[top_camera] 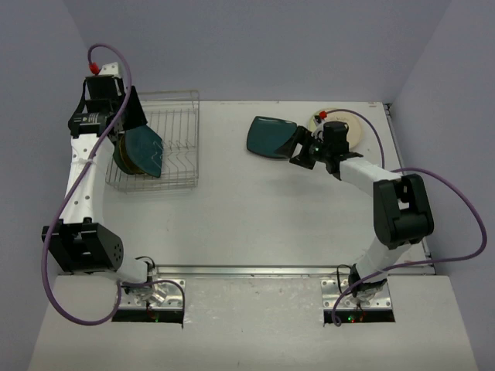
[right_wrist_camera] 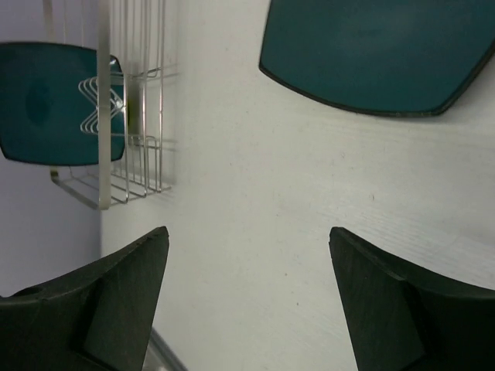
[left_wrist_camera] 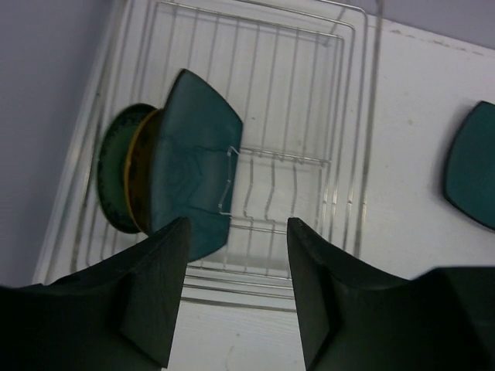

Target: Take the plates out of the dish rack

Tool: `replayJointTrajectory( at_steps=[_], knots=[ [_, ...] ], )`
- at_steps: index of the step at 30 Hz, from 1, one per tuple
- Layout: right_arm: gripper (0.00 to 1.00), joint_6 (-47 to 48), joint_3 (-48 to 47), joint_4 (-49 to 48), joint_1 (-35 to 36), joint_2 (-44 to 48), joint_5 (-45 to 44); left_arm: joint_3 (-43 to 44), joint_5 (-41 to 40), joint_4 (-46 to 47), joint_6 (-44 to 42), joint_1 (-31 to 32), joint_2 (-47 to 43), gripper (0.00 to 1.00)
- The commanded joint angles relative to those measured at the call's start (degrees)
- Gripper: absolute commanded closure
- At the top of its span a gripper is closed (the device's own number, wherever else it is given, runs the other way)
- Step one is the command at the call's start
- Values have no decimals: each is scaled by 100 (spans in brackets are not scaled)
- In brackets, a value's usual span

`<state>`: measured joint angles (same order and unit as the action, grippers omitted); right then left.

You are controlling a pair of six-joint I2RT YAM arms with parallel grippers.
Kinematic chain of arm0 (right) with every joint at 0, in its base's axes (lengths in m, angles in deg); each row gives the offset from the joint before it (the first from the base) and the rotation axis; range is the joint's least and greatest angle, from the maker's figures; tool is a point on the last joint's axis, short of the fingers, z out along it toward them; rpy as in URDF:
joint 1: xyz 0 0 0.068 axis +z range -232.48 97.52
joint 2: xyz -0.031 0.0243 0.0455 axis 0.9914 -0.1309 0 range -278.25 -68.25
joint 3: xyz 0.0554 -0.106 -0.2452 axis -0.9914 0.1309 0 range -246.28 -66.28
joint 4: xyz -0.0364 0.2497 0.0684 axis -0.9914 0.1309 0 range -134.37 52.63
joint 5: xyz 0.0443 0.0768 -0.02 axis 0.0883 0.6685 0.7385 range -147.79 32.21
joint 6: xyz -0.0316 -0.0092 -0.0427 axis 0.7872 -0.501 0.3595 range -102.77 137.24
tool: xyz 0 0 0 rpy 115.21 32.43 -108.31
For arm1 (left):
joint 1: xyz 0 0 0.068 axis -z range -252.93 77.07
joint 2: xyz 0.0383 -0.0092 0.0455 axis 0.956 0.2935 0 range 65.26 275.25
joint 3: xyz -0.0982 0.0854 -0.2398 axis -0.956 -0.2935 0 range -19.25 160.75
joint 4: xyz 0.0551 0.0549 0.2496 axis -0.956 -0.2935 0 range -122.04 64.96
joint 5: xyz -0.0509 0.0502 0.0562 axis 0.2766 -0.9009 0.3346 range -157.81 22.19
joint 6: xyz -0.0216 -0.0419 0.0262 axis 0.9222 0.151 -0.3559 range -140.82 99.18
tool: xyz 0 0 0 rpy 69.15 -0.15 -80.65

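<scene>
The silvery wire dish rack [top_camera: 176, 116] stands at the far left. A dark teal rounded-square plate [top_camera: 144, 151] stands upright in it, with a smaller blue-green patterned plate [top_camera: 118, 157] just behind. In the left wrist view the teal plate [left_wrist_camera: 193, 174] and the patterned plate [left_wrist_camera: 114, 182] stand in the rack [left_wrist_camera: 309, 93]. My left gripper [top_camera: 133, 116] is open and empty above them [left_wrist_camera: 238, 224]. A second teal plate [top_camera: 269, 137] lies flat on the table. My right gripper [top_camera: 298, 148] is open and empty beside it [right_wrist_camera: 247, 232]. That plate also shows in the right wrist view [right_wrist_camera: 379, 54].
A cream round plate [top_camera: 357, 131] lies on the table at the far right, partly under my right arm. The rack [right_wrist_camera: 131, 100] and its teal plate [right_wrist_camera: 46, 100] show at the left of the right wrist view. Purple walls close in at the left and back.
</scene>
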<state>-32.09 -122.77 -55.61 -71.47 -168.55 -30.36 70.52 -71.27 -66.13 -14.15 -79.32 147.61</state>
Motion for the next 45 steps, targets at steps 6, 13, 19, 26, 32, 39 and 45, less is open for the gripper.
replayJointTrajectory(
  at_steps=[6,13,19,26,32,39,45],
  knots=[
    [16,3232,4,998,67,1321,-155,522,1173,-644,-833,-1196,1134,63],
    [15,3754,507,1001,90,1860,-215,559,1457,-493,-1027,-1202,1629,63],
    [15,3838,556,1008,86,1870,-200,500,1952,-392,-1106,-1200,1971,66],
    [15,3821,494,1014,86,1768,-123,401,2262,-255,-1146,-1198,2144,70],
    [15,3781,470,1014,93,1731,-62,313,2234,-151,-1193,-1191,2239,93],
    [15,3748,463,1061,98,1733,-14,464,1970,-139,-1200,-1198,2093,100],
    [15,3698,450,1080,156,1755,0,824,1685,-242,-1230,-1198,1770,100]
  ],
)
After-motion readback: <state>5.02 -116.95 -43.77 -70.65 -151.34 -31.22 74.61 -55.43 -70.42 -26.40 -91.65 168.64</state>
